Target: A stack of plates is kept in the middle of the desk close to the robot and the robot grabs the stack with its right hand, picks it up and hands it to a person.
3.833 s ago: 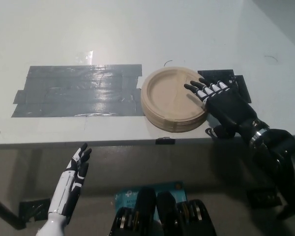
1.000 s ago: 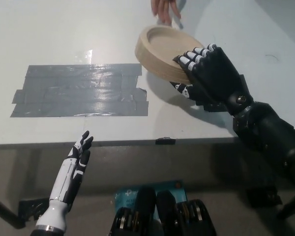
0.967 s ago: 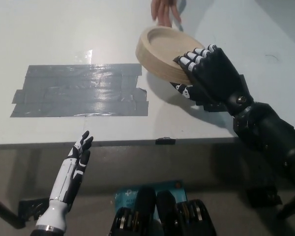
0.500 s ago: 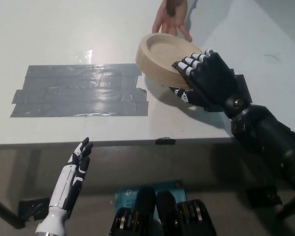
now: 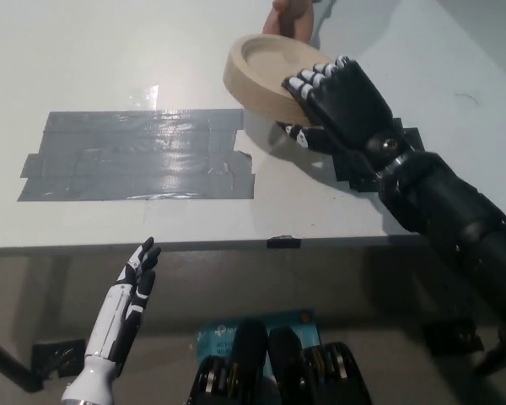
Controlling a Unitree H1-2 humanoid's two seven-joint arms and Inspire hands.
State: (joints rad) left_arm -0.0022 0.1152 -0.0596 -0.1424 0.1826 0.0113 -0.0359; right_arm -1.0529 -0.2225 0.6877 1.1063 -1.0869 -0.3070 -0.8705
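A stack of tan paper plates (image 5: pixel 257 74) hangs tilted above the white desk, toward the far middle. My black right hand (image 5: pixel 333 105) is shut on the stack's near right rim, fingers over the top edge and thumb beneath. A person's hand (image 5: pixel 288 15) reaches in from the top edge and touches the far rim of the stack. My white left hand (image 5: pixel 122 316) rests below the desk's front edge at lower left, fingers straight and apart, holding nothing.
A wide patch of grey tape (image 5: pixel 139 154) lies on the white desk (image 5: pixel 84 59) left of the middle. Black tape marks (image 5: pixel 409 139) show beside my right forearm. The desk's front edge (image 5: pixel 194 246) runs across the picture.
My right hand has lifted the plate stack off the desk and carried it up and away toward the far edge. A person's hand has come in at the top and reached the stack.
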